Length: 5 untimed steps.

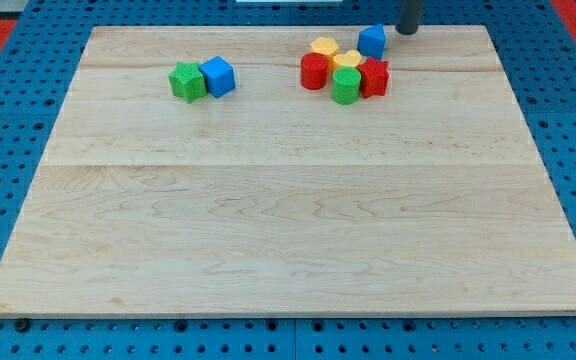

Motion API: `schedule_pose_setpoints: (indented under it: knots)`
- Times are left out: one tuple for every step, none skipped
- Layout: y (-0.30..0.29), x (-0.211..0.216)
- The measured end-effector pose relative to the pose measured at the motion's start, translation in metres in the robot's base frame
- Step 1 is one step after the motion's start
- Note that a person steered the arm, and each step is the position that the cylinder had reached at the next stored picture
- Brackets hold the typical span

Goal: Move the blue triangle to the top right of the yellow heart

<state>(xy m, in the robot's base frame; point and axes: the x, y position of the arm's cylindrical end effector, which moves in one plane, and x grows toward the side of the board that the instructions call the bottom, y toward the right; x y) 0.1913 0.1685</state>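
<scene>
The blue triangle (pixel 372 40) sits near the view's top edge of the board, at the top right of a tight cluster. Two yellow blocks are in that cluster. The one (pixel 347 62) just below-left of the blue triangle looks like the yellow heart. The other (pixel 324 47), further left, looks like a hexagon. My tip (pixel 408 31) is just to the right of the blue triangle, a small gap apart, at the board's top edge.
A red cylinder (pixel 314 71), a green cylinder (pixel 345 87) and a red star-like block (pixel 373 77) complete the cluster. A green star (pixel 186 81) and a blue cube (pixel 217 76) touch each other at the upper left. The wooden board (pixel 288 220) lies on a blue pegboard.
</scene>
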Motion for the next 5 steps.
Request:
schedule_pose_setpoints:
  knots:
    - [-0.014, 0.006]
    - [-0.041, 0.017]
    - [-0.046, 0.023]
    - [-0.051, 0.043]
    - [-0.048, 0.052]
